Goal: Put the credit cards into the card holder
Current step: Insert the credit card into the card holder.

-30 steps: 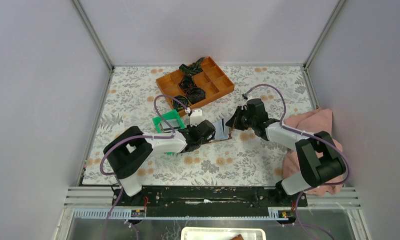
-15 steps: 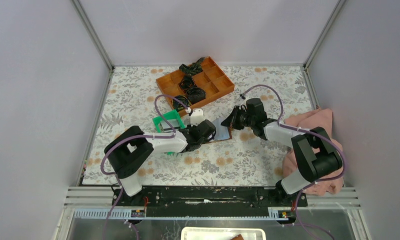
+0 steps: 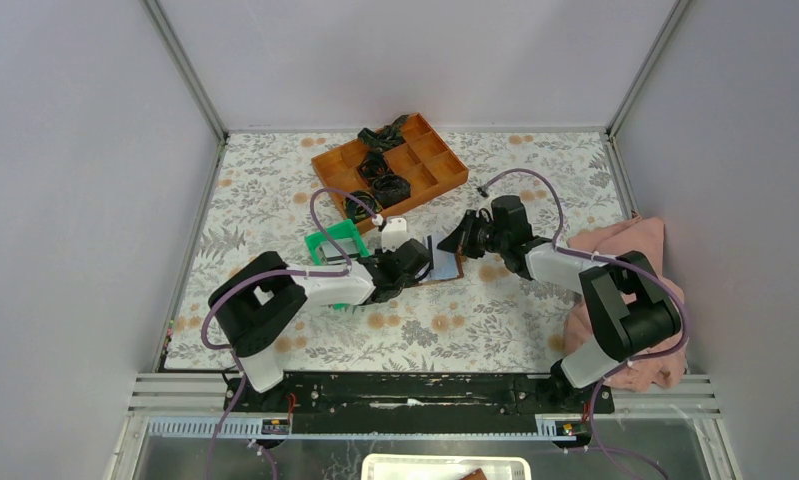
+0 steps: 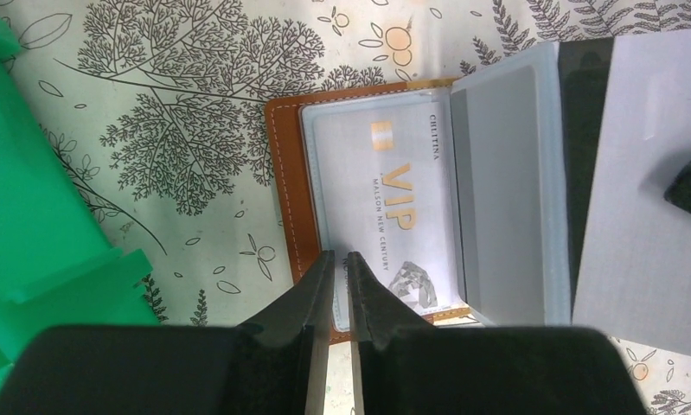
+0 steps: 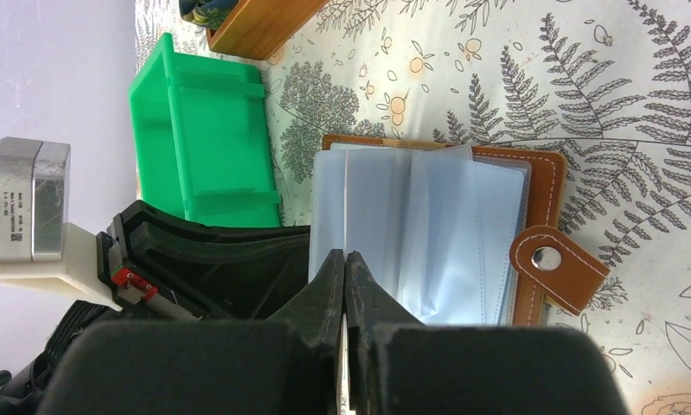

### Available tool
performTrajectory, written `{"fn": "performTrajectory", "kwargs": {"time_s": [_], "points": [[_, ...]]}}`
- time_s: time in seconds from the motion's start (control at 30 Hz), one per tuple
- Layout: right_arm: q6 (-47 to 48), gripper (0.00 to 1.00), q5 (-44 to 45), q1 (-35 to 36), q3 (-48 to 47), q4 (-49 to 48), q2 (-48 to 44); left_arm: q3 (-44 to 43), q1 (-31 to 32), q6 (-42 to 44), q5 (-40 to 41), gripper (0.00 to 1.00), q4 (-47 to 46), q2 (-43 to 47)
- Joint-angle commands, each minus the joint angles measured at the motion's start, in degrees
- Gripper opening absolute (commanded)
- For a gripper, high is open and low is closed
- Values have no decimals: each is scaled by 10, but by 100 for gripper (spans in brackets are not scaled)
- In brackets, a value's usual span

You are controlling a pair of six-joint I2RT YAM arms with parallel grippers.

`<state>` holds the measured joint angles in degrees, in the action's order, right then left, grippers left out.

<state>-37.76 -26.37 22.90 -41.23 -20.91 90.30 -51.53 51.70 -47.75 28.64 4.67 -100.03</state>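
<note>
The brown card holder (image 4: 283,190) lies open on the floral cloth (image 3: 453,270), its snap tab (image 5: 558,259) on the right side. A silvery credit card (image 4: 385,199) printed VIP sits in its left clear pocket. My left gripper (image 4: 340,255) hovers over the holder's near edge (image 3: 422,262), its jaws a narrow slit apart with nothing between them. My right gripper (image 5: 346,253) is shut on the edge of a clear sleeve page (image 5: 428,216) and holds it upright (image 4: 506,190). In the top view the right gripper (image 3: 455,243) is just right of the holder. Another card, white with a black stripe, shows.
A green plastic tray (image 3: 337,243) stands just left of the holder, close to my left wrist (image 5: 203,130). An orange compartment tray (image 3: 390,165) with black coiled items is at the back. A pink cloth (image 3: 625,250) lies at the right edge.
My right gripper has shifted slightly left toward the holder, and the sleeve page stands up more. The left arm has barely moved.
</note>
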Motion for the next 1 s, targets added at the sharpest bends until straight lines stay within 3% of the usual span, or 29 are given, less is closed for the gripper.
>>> {"fn": "performTrajectory", "kwargs": {"time_s": [0.0, 0.37, 0.7, 0.97], "points": [[-7, 0, -14, 12, -3, -39, 10, -8, 3, 10, -7, 17, -23, -3], [-7, 0, 6, 47, -10, -41, 27, -4, 3, 14, 7, 17, -1, 10], [5, 0, 18, 48, -12, -34, 43, 30, 4, -1, 62, 18, 79, 108], [12, 0, 22, 47, -22, -17, 35, 14, 3, 63, 19, 18, 23, 104]]}}
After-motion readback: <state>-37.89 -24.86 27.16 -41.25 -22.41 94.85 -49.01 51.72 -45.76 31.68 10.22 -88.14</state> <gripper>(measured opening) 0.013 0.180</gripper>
